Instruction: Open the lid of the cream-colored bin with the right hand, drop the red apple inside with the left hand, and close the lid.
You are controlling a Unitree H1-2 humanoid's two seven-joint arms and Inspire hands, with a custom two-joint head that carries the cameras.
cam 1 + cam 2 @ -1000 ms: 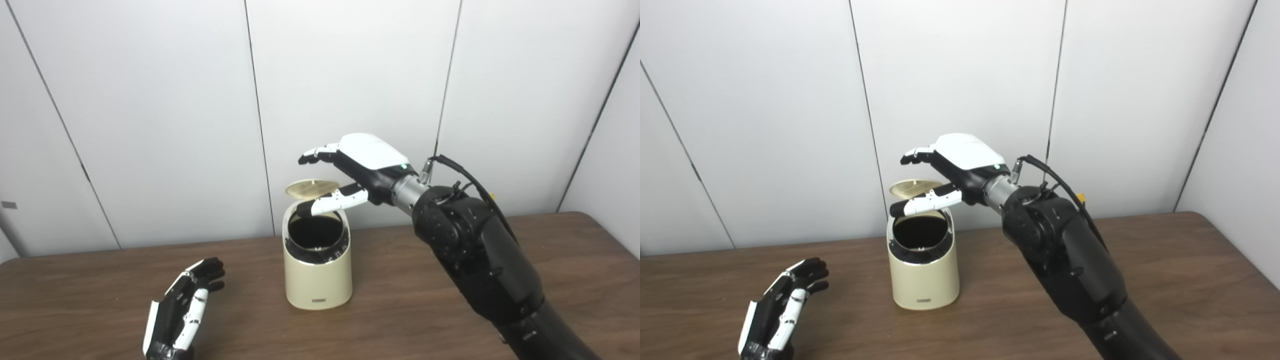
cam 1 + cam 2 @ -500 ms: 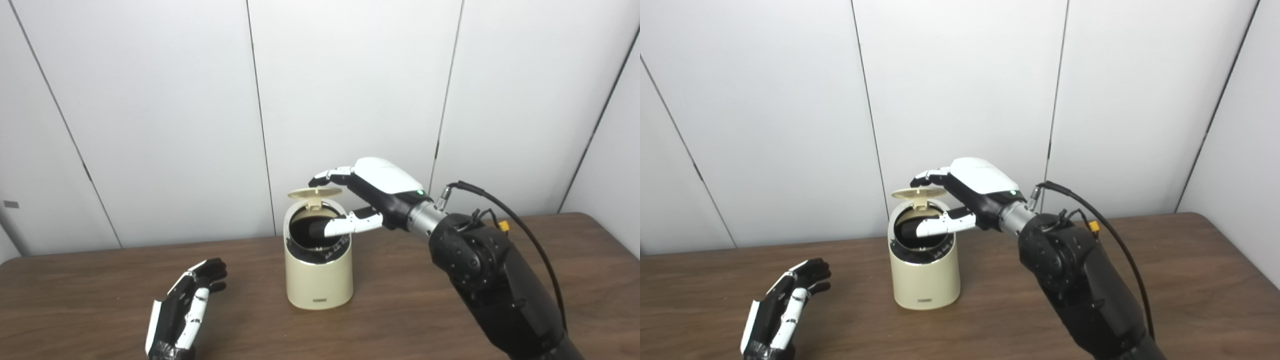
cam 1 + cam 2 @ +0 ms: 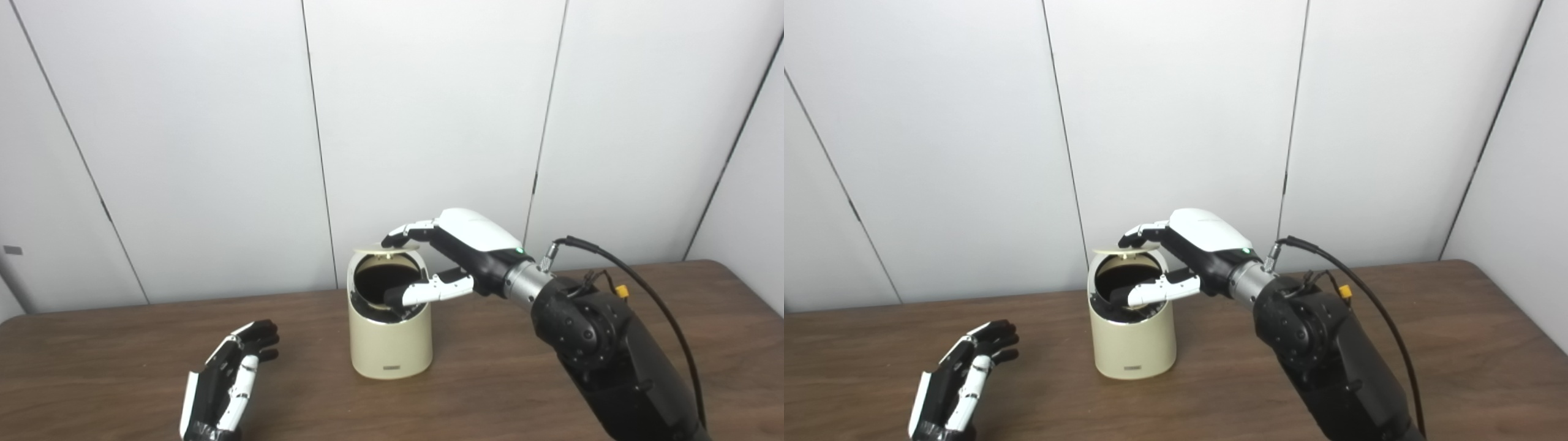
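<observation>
White wall panels stand behind the brown table. Since a second ago the right hand, fingers spread, has pressed the lid partway down toward the cream-colored bin; closing is not yet finished. At 8 o'clock from the bin, the left hand rests released. No apple is visible, probably inside.

Cream bin, dark inside; brown woodgrain table; white panelled wall.

Count on inspection: one cream-colored bin stands on one brown desk. One lid is attached at the bin's rear rim, raised, leaving the dark opening uncovered. Two robot hands are present: one left hand and one right hand. One black cable runs along the right arm. No apple can be counted; the bin's interior is too dark to read.
</observation>
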